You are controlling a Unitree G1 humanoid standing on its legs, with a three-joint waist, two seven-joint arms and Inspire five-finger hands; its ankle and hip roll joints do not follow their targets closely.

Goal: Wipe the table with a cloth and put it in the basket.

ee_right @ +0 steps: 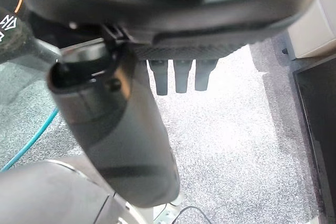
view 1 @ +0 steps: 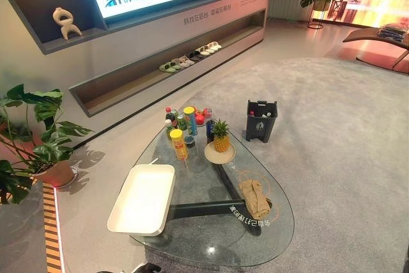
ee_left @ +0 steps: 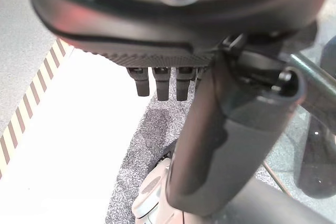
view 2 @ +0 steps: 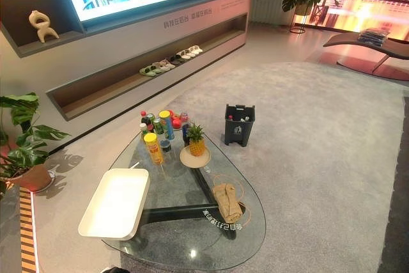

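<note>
I am seeing my left hand (ee_left: 163, 85) hanging with straight fingers over the carpet, holding nothing; my right hand (ee_right: 181, 77) is hanging the same way. On the glass table (view 1: 211, 247), the white tray (view 1: 144, 197) is lying at nine o'clock, smooth and rectangular. Bottles (view 1: 182, 123) and a spiky pineapple (view 1: 220, 135) on a round plate are crowding twelve o'clock. The crumpled tan cloth (view 1: 254, 197) is resting at four o'clock. I am thinking a wide wipe could topple the bottles, and glass is slippery. The dark basket (view 1: 261, 119) is standing on the floor beyond.
</note>
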